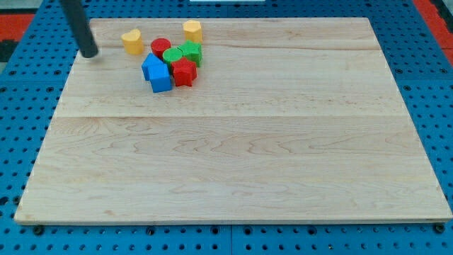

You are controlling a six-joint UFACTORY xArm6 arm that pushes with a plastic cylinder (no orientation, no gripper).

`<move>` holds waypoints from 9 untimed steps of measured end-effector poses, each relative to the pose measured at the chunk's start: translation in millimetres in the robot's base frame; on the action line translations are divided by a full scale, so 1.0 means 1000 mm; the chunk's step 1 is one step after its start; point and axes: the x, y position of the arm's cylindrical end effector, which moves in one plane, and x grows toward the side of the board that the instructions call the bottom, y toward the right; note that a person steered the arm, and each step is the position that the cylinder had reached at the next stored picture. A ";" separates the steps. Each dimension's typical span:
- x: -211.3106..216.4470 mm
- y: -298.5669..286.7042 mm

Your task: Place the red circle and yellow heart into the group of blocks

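Note:
The red circle (161,47) sits at the view's upper left, touching the cluster: two green blocks (172,55) (190,52), a red block (184,71) and two blue blocks (151,66) (161,78). The yellow heart (131,41) lies just left of the red circle, a small gap apart. A yellow hexagon (192,30) stands alone above the cluster. My tip (90,54) is moving near the board's left edge, left of the yellow heart and clear of all blocks.
The wooden board (233,163) lies on a blue pegboard table (21,127). The blocks are close to the board's top edge.

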 end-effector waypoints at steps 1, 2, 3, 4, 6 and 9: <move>-0.057 0.042; -0.060 0.084; -0.053 0.115; -0.036 0.114; -0.039 0.081; -0.005 0.073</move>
